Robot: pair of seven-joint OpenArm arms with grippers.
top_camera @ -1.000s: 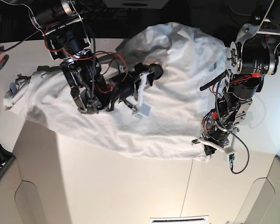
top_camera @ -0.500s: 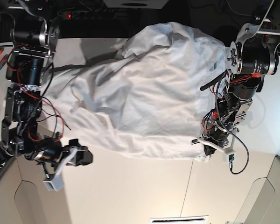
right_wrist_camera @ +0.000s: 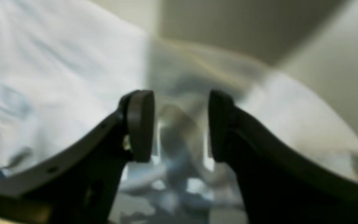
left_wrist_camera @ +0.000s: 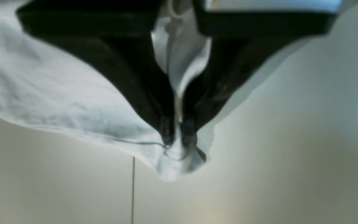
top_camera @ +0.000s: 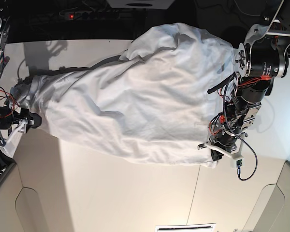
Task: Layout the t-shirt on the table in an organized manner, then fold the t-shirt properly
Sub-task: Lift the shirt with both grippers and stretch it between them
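Note:
The white t-shirt (top_camera: 135,96) lies spread and wrinkled across the table (top_camera: 111,193), reaching from the far left to the left arm. My left gripper (top_camera: 215,156) is shut on the shirt's lower right corner. In the left wrist view that gripper (left_wrist_camera: 177,132) pinches a fold of the t-shirt (left_wrist_camera: 57,93) just above the table (left_wrist_camera: 291,140). My right gripper (top_camera: 10,137) is at the shirt's left end, near the table's left edge. In the blurred right wrist view this gripper (right_wrist_camera: 180,127) stands open, nothing between its pads, with the t-shirt (right_wrist_camera: 42,77) beyond.
A thin dark seam (top_camera: 195,193) runs across the table below the shirt's right corner. The left arm's base (top_camera: 261,58) stands at the upper right. A slatted white panel (top_camera: 186,227) sits at the bottom edge. Wires and dark clutter line the far left.
My right arm left the shirt's middle, swung down and out to the table's left edge, and its jaws opened. The shirt's left part settled flatter. The left gripper kept its hold, unmoved.

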